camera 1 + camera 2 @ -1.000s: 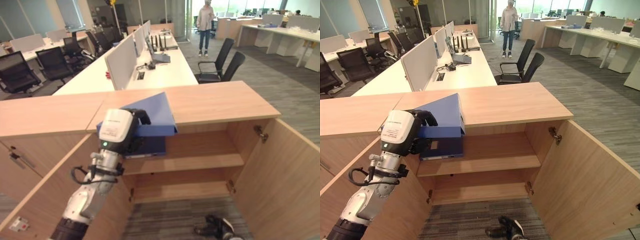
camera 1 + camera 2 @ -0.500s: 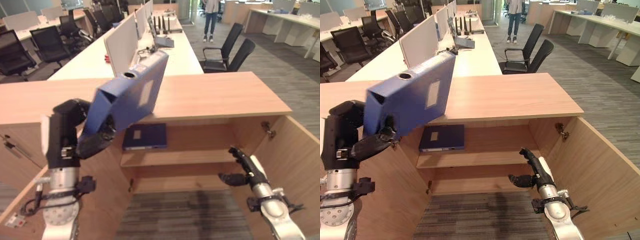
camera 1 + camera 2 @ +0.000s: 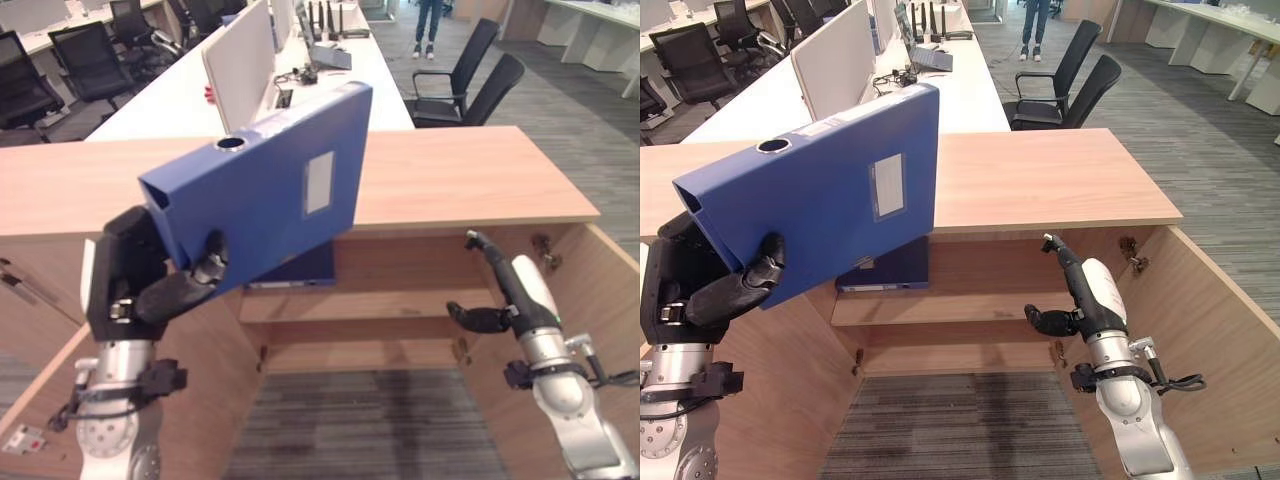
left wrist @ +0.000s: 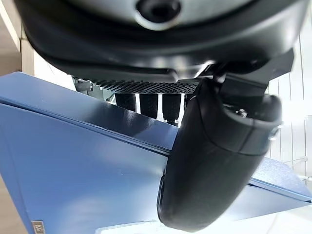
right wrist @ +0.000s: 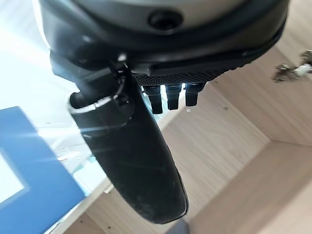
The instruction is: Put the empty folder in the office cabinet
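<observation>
Left hand (image 3: 170, 292) has its thumb and fingers clamped on the lower corner of the big blue folder (image 3: 270, 200), and in the left wrist view the thumb (image 4: 209, 161) is pressed flat on the blue cover with the fingers on the other side. So the folder's up in the air, tilted, spine with the round finger hole facing up and to the robot's left, white label on the face toward the camera. It hangs in front of the left part of the office cabinet (image 3: 470, 175), overlapping the front edge of the wooden top, not inside yet.

Right hand (image 3: 1075, 290) is down by the right side of the open cabinet, in front of the upper shelf (image 3: 970, 305), fingers loose and straight, thumb sticking out, holding nothing. Right door (image 3: 1230, 340) is swung open beside it.

Another blue folder (image 3: 890, 272) lies flat on the left end of that upper shelf, mostly hidden behind the held one. Desks and a couple of black office chairs (image 3: 470, 75) sit behind the cabinet.
</observation>
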Controlling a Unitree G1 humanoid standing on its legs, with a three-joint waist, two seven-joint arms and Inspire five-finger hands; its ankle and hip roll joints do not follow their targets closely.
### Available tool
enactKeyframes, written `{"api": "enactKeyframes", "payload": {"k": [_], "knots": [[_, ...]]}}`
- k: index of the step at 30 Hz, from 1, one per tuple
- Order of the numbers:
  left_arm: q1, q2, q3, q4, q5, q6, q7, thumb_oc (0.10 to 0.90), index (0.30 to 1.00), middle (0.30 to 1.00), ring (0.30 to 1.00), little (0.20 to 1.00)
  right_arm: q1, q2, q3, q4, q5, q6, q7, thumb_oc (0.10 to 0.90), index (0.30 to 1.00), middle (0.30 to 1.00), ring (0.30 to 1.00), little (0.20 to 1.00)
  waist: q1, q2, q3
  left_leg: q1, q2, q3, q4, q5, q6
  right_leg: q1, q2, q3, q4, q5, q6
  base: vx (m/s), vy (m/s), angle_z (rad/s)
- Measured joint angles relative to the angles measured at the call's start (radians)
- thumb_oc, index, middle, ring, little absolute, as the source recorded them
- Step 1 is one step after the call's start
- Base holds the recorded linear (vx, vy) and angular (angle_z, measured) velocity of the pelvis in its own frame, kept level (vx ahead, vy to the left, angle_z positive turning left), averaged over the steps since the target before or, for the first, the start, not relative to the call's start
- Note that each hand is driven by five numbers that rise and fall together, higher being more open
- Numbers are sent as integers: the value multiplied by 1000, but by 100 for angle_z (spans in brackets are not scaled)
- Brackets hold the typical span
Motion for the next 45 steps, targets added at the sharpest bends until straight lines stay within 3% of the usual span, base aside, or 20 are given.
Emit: {"api": "enactKeyframes", "payload": {"k": [3, 5, 8, 13, 16, 24, 30, 33, 35, 38, 45], "knots": [[0, -2, -49, 0, -100, 24, -56, 400, 300, 300, 300, 300, -13, 5, -2, -47, -14, -30, -1, 800, 900, 900, 900, 900, -2, -1, 2, 1, 0, 1, 0, 0, 0, 0, 0, 0, 0, 0, -1, 0, 0, 0], [-8, -9, -191, 1, -317, 79, -115, 400, 300, 300, 300, 300, -71, 31, 1, -54, -14, -42, -2, 800, 900, 900, 900, 900, -3, -4, 4, 1, -1, 3, 0, 0, 0, -1, -1, 3, 3, 2, -2, 0, 0, 0], [-8, -1, -268, 1, -360, 101, -158, 400, 300, 300, 300, 300, -95, 33, 1, -55, -15, -47, -11, 800, 900, 900, 900, 900, -5, -9, 7, 3, -1, 5, 0, 0, 0, -1, 0, 4, 6, 3, -3, -3, 3, -2], [13, 76, -214, 16, -382, 104, -161, 400, 300, 300, 300, 300, -101, 16, 0, -55, -15, -43, -25, 800, 900, 900, 900, 900, -3, -1, 12, 11, 3, 13, 0, 0, 0, 7, 4, 13, 7, 3, -4, 3, 9, -5], [49, 119, -161, 24, -270, 101, -184, 400, 300, 300, 300, 300, -101, 3, 0, -55, -13, -43, -19, 800, 900, 900, 900, 900, 2, 12, 21, 19, 3, 11, 0, -1, 2, 15, 3, 13, 6, 2, -2, 0, 0, 0], [55, 126, -103, 27, -89, 99, -185, 400, 300, 300, 300, 300, -101, -4, -2, -56, -10, -36, 26, 800, 900, 900, 900, 900, 3, 12, 21, 19, 2, 9, 0, -1, 2, 14, 3, 12, 7, 3, -3, 0, 0, 0], [52, 177, -70, 28, 57, 88, -179, 400, 300, 300, 300, 300, -100, -69, 2, -55, -10, -29, 82, 800, 900, 900, 900, 900, 7, 11, 20, 19, 3, 9, 0, -1, 2, 15, 3, 12, 7, 3, -3, 0, 0, 0], [43, 198, -39, 28, 183, 64, -168, 400, 300, 300, 300, 300, -98, -77, 2, -52, -11, -23, 102, 800, 900, 900, 900, 900, 7, 10, 20, 19, 3, 9, 0, -1, 2, 17, 4, 12, 7, 3, -3, 0, 0, 0], [35, 204, 4, 48, 374, 41, -130, 400, 300, 300, 300, 300, -100, -86, 1, -37, -11, -14, 102, 800, 900, 900, 900, 900, 7, 9, 19, 22, 2, 9, 0, -1, 2, 17, 4, 12, 7, 3, -4, 0, 0, 0], [36, 237, 38, 158, 522, 61, -89, 400, 300, 300, 300, 300, -100, -111, -2, -18, -12, -11, 101, 800, 900, 900, 900, 900, 1, 8, 18, 22, 3, 9, 0, -1, 2, 17, 4, 12, 7, 3, -4, 0, 0, 0], [41, 235, 65, 233, 604, 84, -29, 400, 300, 300, 300, 300, -100, -112, -4, 17, -13, 6, 101, 800, 900, 900, 900, 900, 4, -15, 15, 21, 1, 9, 0, -1, 2, 15, 2, 12, 7, 3, -4, 0, 0, 0]]}}
